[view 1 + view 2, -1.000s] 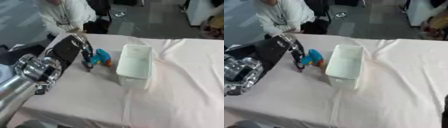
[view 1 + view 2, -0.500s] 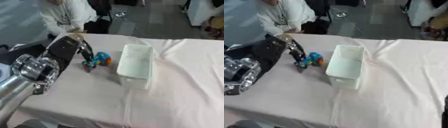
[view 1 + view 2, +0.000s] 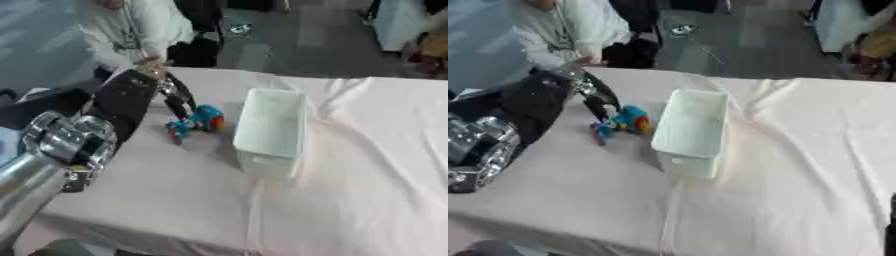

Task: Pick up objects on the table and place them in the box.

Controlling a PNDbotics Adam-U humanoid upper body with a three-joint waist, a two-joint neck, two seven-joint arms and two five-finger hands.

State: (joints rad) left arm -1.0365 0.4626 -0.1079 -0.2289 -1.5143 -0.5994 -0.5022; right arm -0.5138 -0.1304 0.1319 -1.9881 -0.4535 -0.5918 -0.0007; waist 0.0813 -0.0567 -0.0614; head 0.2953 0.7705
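Left hand [image 3: 175,100] reaches in from nine o'clock, dark fingers pointing down at the blue toy [image 3: 198,121]; whether they pinch it, I cannot tell. The toy's long axis runs toward two o'clock, just beside the white box [image 3: 273,129] at three o'clock.

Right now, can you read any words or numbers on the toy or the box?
None can be read.
Blue toy: no writing shows, only colours.
White box: plain sides, no label visible.
Left hand, by the toy: no marking readable.
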